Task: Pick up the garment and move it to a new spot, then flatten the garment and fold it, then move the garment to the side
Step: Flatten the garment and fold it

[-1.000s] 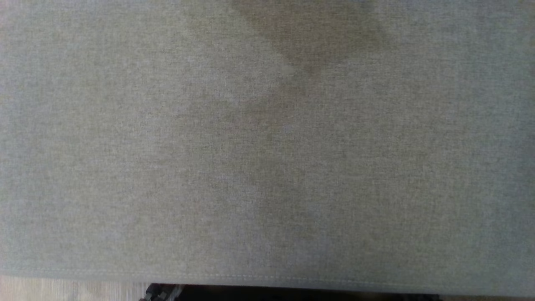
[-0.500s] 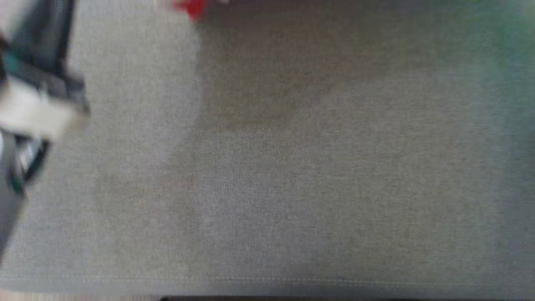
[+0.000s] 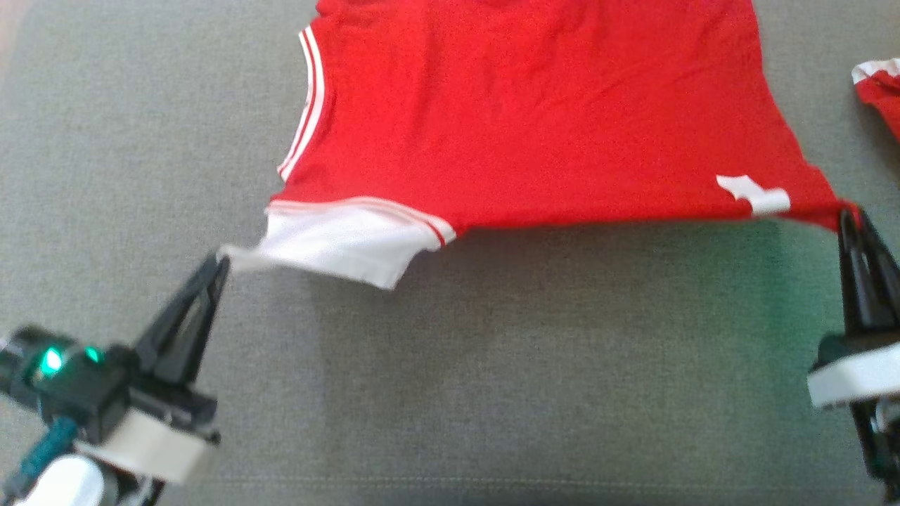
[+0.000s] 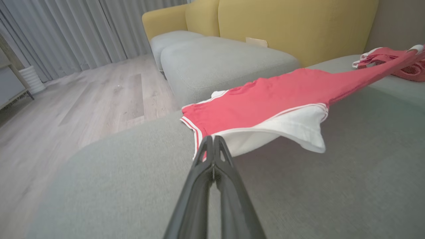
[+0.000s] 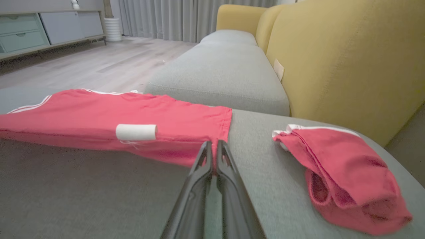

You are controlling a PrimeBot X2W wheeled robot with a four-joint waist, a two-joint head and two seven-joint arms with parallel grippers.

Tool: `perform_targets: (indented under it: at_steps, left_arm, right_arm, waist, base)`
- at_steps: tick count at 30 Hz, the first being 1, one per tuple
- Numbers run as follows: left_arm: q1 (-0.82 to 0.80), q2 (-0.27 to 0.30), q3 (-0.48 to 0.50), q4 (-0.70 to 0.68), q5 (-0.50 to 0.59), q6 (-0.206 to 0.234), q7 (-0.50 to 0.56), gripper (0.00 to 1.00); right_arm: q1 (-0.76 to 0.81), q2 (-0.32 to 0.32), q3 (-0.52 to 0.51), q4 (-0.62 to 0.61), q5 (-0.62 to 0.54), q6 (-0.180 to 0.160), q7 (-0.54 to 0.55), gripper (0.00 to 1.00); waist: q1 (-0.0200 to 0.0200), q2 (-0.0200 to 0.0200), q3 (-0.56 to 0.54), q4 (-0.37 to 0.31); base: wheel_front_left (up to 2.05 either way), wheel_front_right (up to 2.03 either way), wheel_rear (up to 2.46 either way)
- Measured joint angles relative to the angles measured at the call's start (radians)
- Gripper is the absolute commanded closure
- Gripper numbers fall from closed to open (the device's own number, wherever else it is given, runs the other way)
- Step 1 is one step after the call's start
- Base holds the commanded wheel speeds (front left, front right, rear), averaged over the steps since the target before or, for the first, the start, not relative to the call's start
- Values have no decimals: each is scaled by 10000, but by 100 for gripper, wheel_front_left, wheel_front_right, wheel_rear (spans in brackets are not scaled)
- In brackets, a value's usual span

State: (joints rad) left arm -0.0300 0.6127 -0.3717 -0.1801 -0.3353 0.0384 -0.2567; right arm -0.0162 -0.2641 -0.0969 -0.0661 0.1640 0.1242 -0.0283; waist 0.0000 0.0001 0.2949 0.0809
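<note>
Head view: the red garment [image 3: 534,119] spans the upper frame, stretched over the grey sofa seat [image 3: 492,365]. The left claw [image 3: 219,261], lower left, is clamped on its white corner, and the right claw [image 3: 847,219], right edge, on its red hem. The near edge seems lifted; flattening, folding and setting aside remain.

- We see a grey seat cushion [image 3: 492,365] carrying everything.
- On it lies a red garment [image 3: 534,119], its near edge raised off the fabric.
- To its right we find a folded red bundle [image 5: 345,172], lying apart.
</note>
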Motion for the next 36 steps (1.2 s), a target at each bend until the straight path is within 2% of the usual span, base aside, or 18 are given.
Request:
perform_targets:
  at_steps: [9,15,26,36]
  left_arm:
    - [1634,-84,232,-796,184,201,0,100]
    - [1503,-127,330,-679,12,113,35,100]
    - [-1995,-909,-100,1179,-265,-616,397,100]
    - [-4851,-1396,-836,3321,324,-1281,370,100]
  right_arm:
    - [1801,351,-723,-1183,-96,0,295,100]
    - [1865,414,-886,-1404,-92,0,571,100]
    - [150,389,-656,-940,-479,0,1563,100]
    - [-1468,167,-675,-186,-796,0,2173,100]
  waist:
    - [0,0,-85,60]
    - [0,0,98,112]
    - [0,0,901,157]
    - [0,-1,1793,169]
  base:
    - [0,0,0]
    - [0,0,0]
    - [0,0,0]
    - [0,0,0]
